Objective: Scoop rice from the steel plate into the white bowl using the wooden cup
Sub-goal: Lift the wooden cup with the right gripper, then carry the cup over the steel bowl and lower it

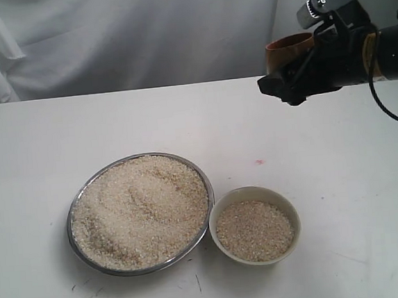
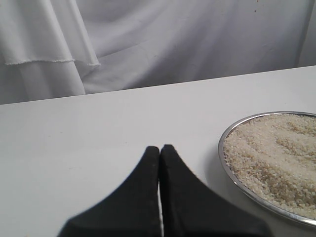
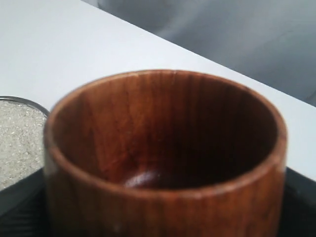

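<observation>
2 grippers: left gripper [image 2: 159,151] jaws pressed together, empty — right gripper [image 1: 296,79] clasped the wooden cup [image 1: 287,44], high at far right.
Rice [image 1: 140,210]: heaped in steel plate [image 1: 70,230] — some in white bowl [image 1: 253,189] just beside it.

Tabletop [image 1: 341,178] bare to left, front and right of dishes. Wide open lane behind them, up to white cloth backdrop [image 1: 126,37] closing far edge. Steel plate [image 1: 154,269] and white bowl [image 1: 253,189] sit edge to edge, no gap to pass between. Air above both dishes unobstructed. Right pincer [image 1: 292,78], wooden cup [image 1: 289,45] clamped in it, hangs high over far right tabletop, well apart from bowl. Left pincer [image 2: 159,149], tips together, high over bare tabletop near plate rim.
</observation>
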